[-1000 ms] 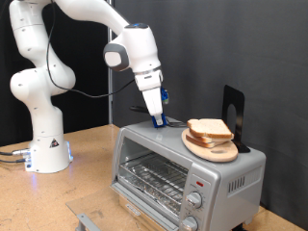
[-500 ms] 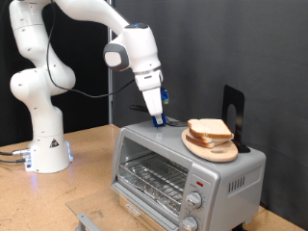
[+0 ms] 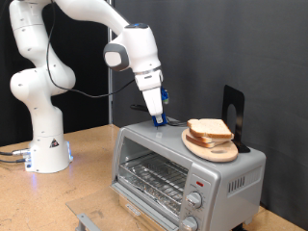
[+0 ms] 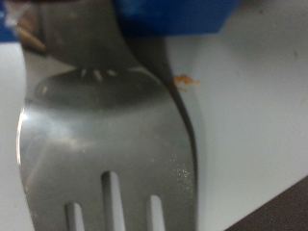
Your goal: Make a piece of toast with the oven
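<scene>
Gripping fork (image 4: 106, 125), hand (image 3: 158, 119) down on oven (image 3: 183, 168) top, just left of board (image 3: 210, 146). Bread slice (image 3: 208, 128) on stack, untouched; oven door open. Keep tines flat, slide under top slice only. Room tight: black stand (image 3: 234, 114) right, roof edge near; left side open.

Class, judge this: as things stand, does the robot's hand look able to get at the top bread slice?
Probably yes: the hand sits on the oven top beside the bread slice, with nothing between them.
</scene>
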Available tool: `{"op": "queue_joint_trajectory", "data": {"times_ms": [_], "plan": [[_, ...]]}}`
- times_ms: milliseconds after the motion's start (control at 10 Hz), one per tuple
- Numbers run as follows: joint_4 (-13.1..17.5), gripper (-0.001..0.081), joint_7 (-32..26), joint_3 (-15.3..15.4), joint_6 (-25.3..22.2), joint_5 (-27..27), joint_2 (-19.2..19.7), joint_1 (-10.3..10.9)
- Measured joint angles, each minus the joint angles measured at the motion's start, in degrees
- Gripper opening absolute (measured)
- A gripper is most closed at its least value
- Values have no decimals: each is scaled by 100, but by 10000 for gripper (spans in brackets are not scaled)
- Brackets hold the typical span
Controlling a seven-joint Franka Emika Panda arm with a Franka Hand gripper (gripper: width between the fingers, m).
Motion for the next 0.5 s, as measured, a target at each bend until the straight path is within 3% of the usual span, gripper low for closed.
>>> {"op": "queue_joint_trajectory", "data": {"times_ms": [500], "plan": [[70, 442, -129, -32, -55, 325, -159, 52]]}}
